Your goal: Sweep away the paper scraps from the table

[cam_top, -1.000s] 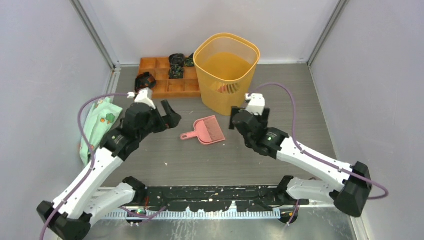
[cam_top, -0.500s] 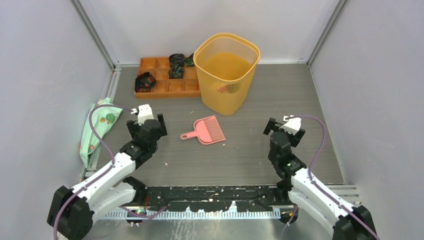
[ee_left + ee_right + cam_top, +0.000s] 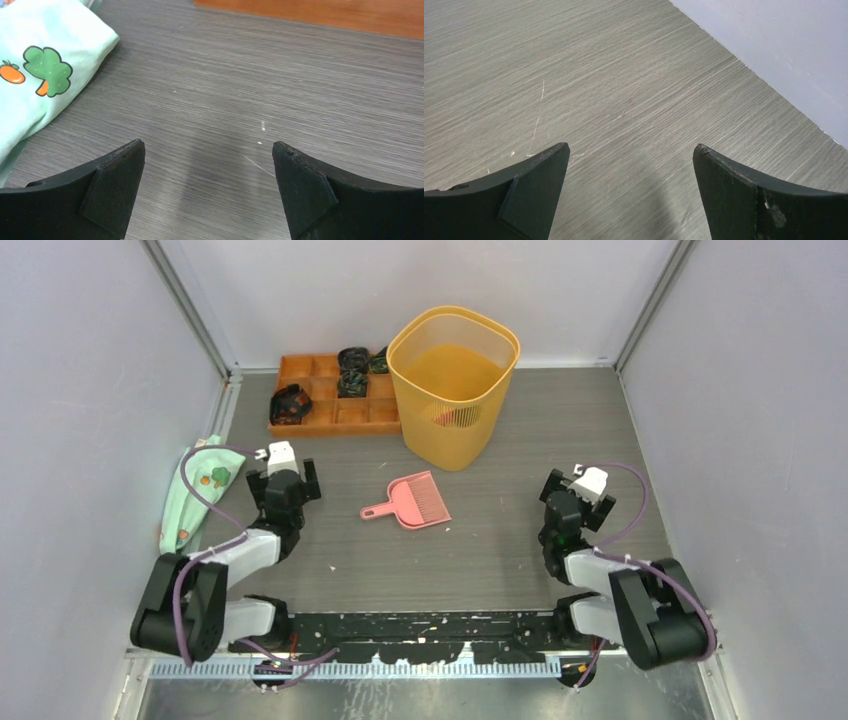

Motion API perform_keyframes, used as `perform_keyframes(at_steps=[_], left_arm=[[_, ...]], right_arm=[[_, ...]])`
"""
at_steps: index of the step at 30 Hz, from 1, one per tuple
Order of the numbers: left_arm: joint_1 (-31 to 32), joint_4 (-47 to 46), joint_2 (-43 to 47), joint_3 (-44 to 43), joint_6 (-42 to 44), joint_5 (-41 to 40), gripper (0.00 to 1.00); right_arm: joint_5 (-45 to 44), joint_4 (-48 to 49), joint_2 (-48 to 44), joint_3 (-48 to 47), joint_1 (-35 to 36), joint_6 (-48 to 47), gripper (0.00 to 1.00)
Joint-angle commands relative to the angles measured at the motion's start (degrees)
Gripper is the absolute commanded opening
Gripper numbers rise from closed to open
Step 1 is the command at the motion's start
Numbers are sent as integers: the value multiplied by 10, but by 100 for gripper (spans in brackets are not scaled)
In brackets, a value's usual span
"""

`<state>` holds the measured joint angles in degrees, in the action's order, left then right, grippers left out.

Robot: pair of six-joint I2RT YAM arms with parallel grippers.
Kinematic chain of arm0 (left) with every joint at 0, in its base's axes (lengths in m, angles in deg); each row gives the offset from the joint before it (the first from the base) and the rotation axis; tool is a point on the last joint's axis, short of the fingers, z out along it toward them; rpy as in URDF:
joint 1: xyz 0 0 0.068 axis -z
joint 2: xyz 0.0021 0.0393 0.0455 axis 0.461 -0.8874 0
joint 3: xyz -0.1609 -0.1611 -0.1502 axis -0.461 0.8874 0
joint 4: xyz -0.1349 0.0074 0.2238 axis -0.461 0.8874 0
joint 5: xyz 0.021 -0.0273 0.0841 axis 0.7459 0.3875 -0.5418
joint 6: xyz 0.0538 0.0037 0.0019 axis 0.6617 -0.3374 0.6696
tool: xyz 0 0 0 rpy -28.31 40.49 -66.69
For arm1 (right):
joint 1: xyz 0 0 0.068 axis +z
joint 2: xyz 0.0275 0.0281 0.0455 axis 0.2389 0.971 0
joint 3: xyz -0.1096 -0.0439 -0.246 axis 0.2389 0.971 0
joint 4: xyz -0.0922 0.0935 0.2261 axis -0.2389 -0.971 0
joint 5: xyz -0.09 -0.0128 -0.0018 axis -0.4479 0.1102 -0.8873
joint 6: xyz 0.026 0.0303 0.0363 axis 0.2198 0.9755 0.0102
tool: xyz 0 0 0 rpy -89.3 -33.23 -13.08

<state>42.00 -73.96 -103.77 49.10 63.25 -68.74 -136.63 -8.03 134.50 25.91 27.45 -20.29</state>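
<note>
The dark grey wood-grain table (image 3: pixel 560 430) shows no heap of paper scraps. Only tiny white specks (image 3: pixel 262 127) lie on the boards ahead of my left gripper, and small white bits (image 3: pixel 430 620) dot the black rail at the near edge. A reddish patch (image 3: pixel 455 417) shows through the bin's mesh; I cannot tell what it is. My left gripper (image 3: pixel 285 483) (image 3: pixel 207 145) is open and empty, low over the table's left side. My right gripper (image 3: pixel 572 495) (image 3: pixel 631 146) is open and empty, low over the right side near the wall.
A pink dustpan (image 3: pixel 410 502) lies mid-table between the grippers. A yellow mesh bin (image 3: pixel 455 335) stands behind it. An orange compartmented tray (image 3: pixel 320 418) with black-and-green bands sits at the back left. A mint-green printed cloth (image 3: pixel 195 490) (image 3: pixel 45 85) lies left of my left gripper.
Both arms have moved outward from beside the dustpan and bin and folded up. The grippers now sit lower and further apart. The dustpan has not moved.
</note>
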Motion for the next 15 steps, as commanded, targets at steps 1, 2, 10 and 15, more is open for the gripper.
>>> perform_keyframes(at_steps=[1, 2, 10, 15], left_arm=[[-53, -84, -55, -19, -15, 77, 100], [-56, -106, -68, -15, -11, 86, 100], [-57, -44, -9, -49, 17, 155, 100], [-70, -51, -57, -87, 13, 178, 100]], right_arm=[[33, 145, 70, -27, -30, -1, 100], [37, 162, 85, -32, -35, -3, 100], [99, 290, 198, -31, -76, -3, 100], [158, 292, 210, -28, -76, -13, 100]])
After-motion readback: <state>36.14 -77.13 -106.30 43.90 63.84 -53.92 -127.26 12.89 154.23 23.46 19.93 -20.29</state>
